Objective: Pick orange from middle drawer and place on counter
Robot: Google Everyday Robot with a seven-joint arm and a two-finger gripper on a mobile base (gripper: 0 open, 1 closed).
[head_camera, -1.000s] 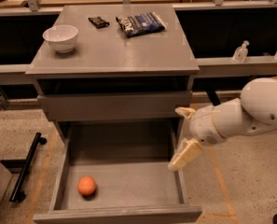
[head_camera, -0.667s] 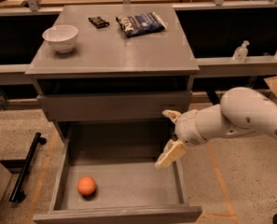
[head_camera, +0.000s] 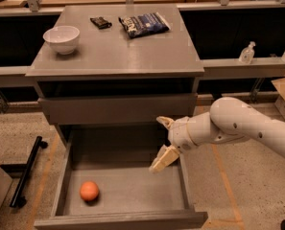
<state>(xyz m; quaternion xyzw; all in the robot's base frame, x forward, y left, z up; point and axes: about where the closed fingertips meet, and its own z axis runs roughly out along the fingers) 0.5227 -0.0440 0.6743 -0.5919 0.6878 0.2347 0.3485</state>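
**A:** Which step is in hand?

**B:** The reach, I'd judge. The middle drawer [head_camera: 137, 190] stands pulled out across the lower centre of the frame. The orange [head_camera: 89, 191] lies on its bare floor in the lower left, close to the left wall and the front panel. Nothing touches it.

**A:** And the gripper?

**B:** The gripper [head_camera: 162, 140] hangs right of centre, over the drawer's right side and near its right wall. Its two fingers are spread apart with nothing between them. It is well apart from the fruit, both above it and to the right of it.

**A:** So the pick is not yet made.

**B:** No. The desk [head_camera: 118, 51], which serves as the counter here, fills the upper middle of the frame. It carries a white bowl [head_camera: 61, 38] at upper left, and a blue snack bag [head_camera: 143, 24] and a small dark packet [head_camera: 101, 22] near its far edge.

**A:** What does the next move call for?

**B:** The gripper has to travel left and toward the drawer front, then drop with its fingers on either side of the ball. The left wall leaves little room on that side, so I'd expect one finger to need care there. A round fruit may also roll if it is nudged before the fingers close.

**A:** And after that?

**B:** It must lift clear of the closed drawer front [head_camera: 118, 109] above and of the desk's overhanging edge. The bare middle of the desk looks like the easiest place to set it down.
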